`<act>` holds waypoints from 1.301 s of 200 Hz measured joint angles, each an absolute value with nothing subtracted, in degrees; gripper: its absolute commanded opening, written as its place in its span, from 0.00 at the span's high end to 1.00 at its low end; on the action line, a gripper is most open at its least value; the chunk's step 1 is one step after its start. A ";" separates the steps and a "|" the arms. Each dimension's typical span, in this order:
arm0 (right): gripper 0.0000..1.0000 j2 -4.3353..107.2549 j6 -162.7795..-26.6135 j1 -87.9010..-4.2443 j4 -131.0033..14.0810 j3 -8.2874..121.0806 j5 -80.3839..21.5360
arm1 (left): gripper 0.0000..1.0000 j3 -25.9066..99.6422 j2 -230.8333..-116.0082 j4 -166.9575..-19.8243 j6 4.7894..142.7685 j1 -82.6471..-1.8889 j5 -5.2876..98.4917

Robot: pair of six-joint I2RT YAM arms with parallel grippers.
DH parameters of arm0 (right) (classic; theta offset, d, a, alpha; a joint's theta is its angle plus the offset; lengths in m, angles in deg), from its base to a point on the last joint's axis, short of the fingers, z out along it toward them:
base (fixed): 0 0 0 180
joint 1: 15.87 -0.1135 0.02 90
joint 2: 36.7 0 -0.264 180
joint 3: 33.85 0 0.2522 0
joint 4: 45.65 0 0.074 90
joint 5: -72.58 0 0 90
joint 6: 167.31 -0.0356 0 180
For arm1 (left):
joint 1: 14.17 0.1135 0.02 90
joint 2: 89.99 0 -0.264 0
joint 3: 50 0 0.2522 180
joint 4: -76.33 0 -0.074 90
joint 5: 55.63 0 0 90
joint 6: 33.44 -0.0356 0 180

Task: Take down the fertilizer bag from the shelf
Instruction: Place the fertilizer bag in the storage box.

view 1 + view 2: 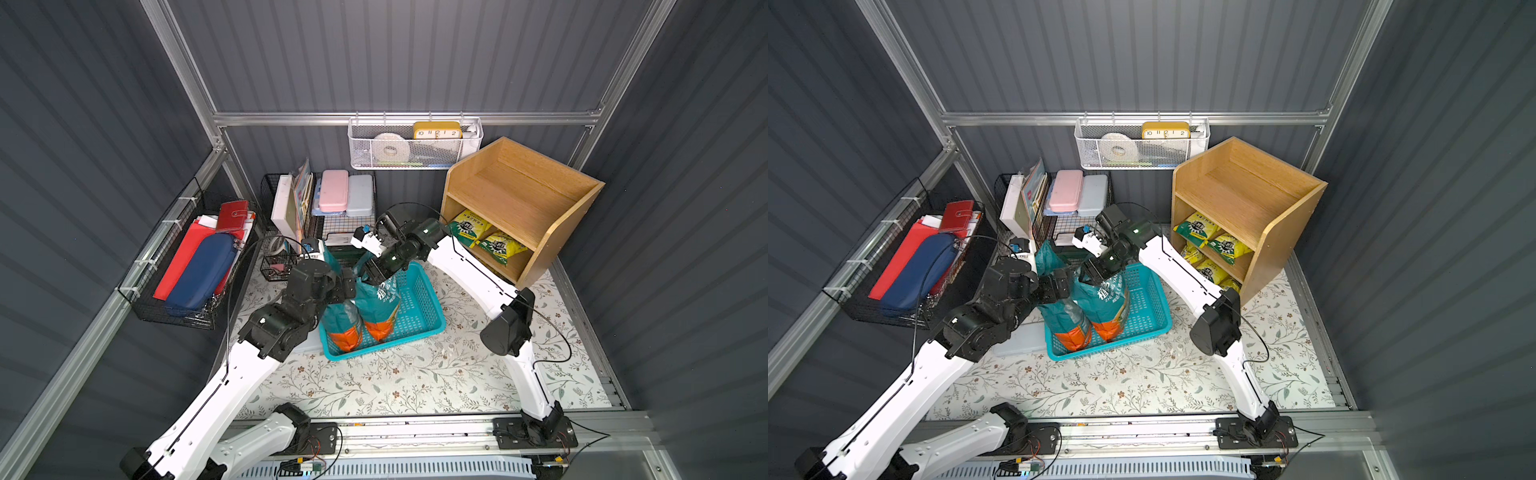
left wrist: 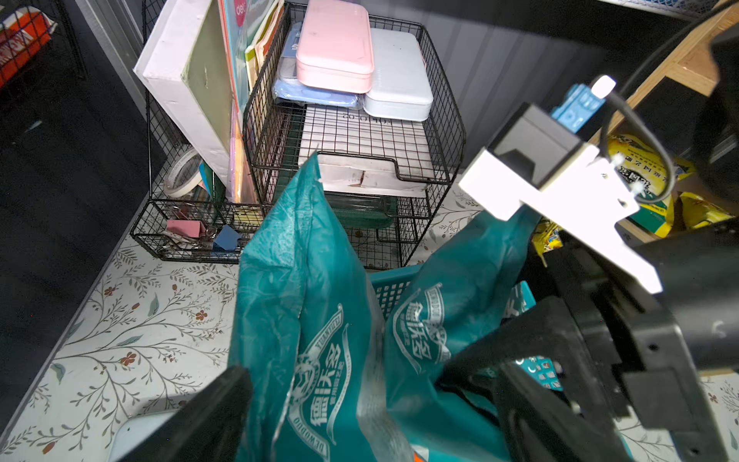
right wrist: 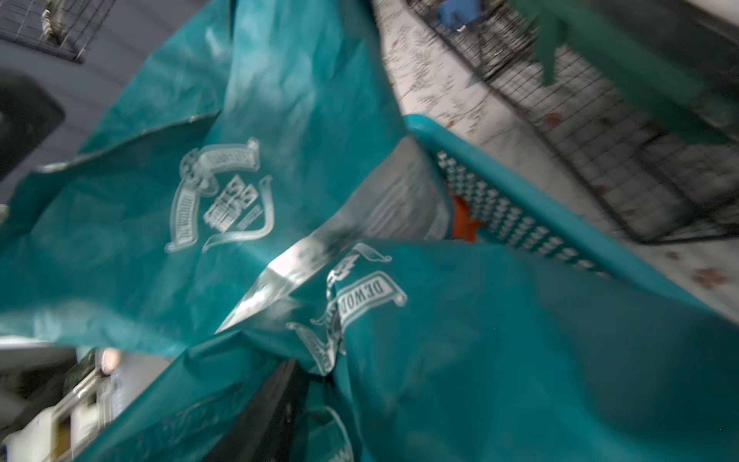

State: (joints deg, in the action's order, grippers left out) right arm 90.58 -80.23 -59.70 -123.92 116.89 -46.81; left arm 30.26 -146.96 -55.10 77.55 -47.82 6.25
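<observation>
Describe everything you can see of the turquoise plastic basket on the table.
The turquoise basket looks like plastic. It is rectangular, with perforated walls and floor and a solid rim. It rests flat on the floral table cover, turned slightly askew. Two teal bags stand side by side in one half of it; the rest is bare.

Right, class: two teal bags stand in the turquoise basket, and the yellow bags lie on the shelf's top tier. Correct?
No. The yellow bags lie on the shelf's lower tiers, not the top, as both top views show. The teal bags do stand in the turquoise basket.
</observation>
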 measured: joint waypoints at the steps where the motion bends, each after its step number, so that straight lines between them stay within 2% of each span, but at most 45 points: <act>1: 0.35 90.40 -80.19 -59.73 -123.73 116.68 -46.57 | 0.00 30.26 -146.96 -55.10 77.55 -47.82 6.25; 29: 0.24 81.81 -81.69 -60.36 -117.56 109.35 -39.16 | 0.01 30.22 -146.94 -55.12 77.55 -47.82 6.25; 49: 0.21 74.41 -82.13 -60.34 -114.07 105.22 -33.87 | 0.00 30.15 -146.94 -55.12 77.55 -47.82 6.25; 74: 0.21 66.54 -83.03 -59.79 -111.38 101.03 -25.74 | 0.00 29.94 -146.94 -55.15 77.55 -47.82 6.36; 92: 0.26 62.67 -84.80 -58.20 -110.15 96.28 -21.37 | 0.01 29.91 -146.94 -55.15 77.55 -47.82 6.76; 121: 0.28 60.37 -88.47 -54.04 -108.14 84.46 -16.39 | 0.01 29.91 -147.01 -55.12 77.53 -47.82 8.44; 144: 0.27 60.37 -88.69 -52.78 -108.36 76.31 -8.12 | 0.01 30.92 -148.43 -54.47 77.40 -47.82 10.52; 172: 0.26 60.35 -83.42 -53.17 -109.76 75.28 4.12 | 0.01 33.37 -152.12 -54.07 76.70 -47.64 13.05; 188: 0.29 60.72 -79.92 -53.06 -111.31 77.31 9.38 | 0.01 33.67 -153.37 -54.21 76.31 -47.56 14.28; 208: 0.38 61.88 -77.10 -52.78 -113.04 80.09 8.77 | 0.00 33.67 -153.69 -54.42 76.02 -47.56 15.26; 260: 0.35 67.24 -76.65 -59.18 -109.80 80.39 -6.77 | 0.00 33.69 -152.38 -54.62 76.02 -47.56 15.72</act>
State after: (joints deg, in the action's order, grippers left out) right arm 67.24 -76.65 -59.18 -109.80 80.39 -6.77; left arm 33.69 -152.38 -54.62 76.02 -47.56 15.72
